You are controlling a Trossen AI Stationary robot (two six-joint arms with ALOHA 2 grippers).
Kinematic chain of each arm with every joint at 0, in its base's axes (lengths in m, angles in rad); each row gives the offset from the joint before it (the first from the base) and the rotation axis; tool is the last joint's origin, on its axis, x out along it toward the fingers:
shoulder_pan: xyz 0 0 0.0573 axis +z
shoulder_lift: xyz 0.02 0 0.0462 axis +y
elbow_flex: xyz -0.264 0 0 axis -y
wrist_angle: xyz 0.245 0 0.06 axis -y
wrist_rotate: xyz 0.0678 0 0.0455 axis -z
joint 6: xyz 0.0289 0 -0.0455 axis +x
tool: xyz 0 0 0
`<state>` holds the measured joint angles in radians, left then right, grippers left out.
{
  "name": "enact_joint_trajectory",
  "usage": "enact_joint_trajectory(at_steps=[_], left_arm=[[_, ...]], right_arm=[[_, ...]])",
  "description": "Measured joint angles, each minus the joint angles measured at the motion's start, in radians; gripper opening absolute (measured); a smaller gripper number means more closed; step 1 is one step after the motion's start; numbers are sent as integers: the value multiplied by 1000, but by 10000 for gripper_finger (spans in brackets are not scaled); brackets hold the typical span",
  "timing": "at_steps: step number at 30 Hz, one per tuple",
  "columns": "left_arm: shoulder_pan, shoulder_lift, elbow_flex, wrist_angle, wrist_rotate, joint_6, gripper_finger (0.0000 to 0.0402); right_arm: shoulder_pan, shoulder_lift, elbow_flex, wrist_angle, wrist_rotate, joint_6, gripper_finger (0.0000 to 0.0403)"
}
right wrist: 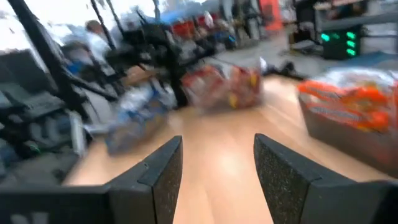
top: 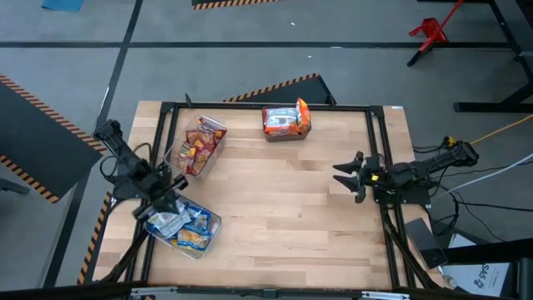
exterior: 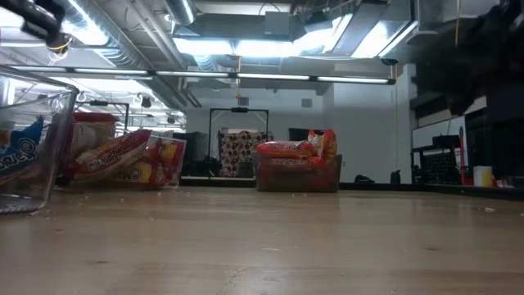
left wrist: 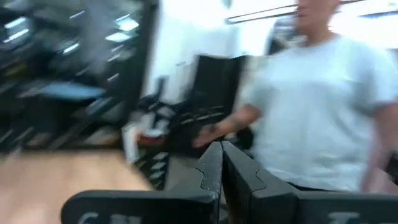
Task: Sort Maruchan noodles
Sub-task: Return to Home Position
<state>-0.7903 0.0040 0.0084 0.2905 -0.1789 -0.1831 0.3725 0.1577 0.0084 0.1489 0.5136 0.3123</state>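
The Maruchan noodles lie in three clear bins. Blue-and-white packets fill the bin at the near left. Red-orange packets fill the bin at the far left, and orange packets the bin at the far middle. My left gripper is shut with nothing in it. It hovers by the far edge of the blue bin. My right gripper stands open over the bare wood at the table's right. Nothing is between its fingers, which point toward the bins.
A wide stretch of bare wooden tabletop lies between the two arms. A black frame runs along the table's edges. Beyond the table a person in a light shirt shows in the left wrist view.
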Motion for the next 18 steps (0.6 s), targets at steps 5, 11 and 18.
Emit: enact_joint_trajectory(at_steps=[5, 11, 18], left_arm=[[0, 0, 0, -10, 139, 52, 0], [0, 0, 0, -99, 105, 62, 0], [0, 0, -1, -197, -32, 90, 0]], right_arm=[[0, -37, 45, 18, 102, -38, 184], [0, -91, 69, -13, 133, -206, 184], [0, -101, 5, -85, 69, -32, 184]])
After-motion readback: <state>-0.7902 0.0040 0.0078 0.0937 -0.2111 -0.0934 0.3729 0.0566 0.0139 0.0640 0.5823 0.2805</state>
